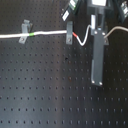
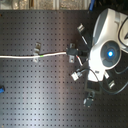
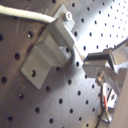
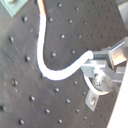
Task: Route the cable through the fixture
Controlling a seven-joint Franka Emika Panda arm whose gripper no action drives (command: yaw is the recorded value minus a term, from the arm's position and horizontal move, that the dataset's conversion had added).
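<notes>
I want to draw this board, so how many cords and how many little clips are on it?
Cord: 1
Clips: 3 (one standing free, one and one along the cord)
Total: 4

The arm reaches down over the board — its tool [image 1: 98, 31] clamped shut, pointing downward.

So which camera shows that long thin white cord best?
The first exterior view: the long thin white cord shows its green and red bands. The second exterior view shows it fainter; each wrist view shows only a short stretch.
</notes>
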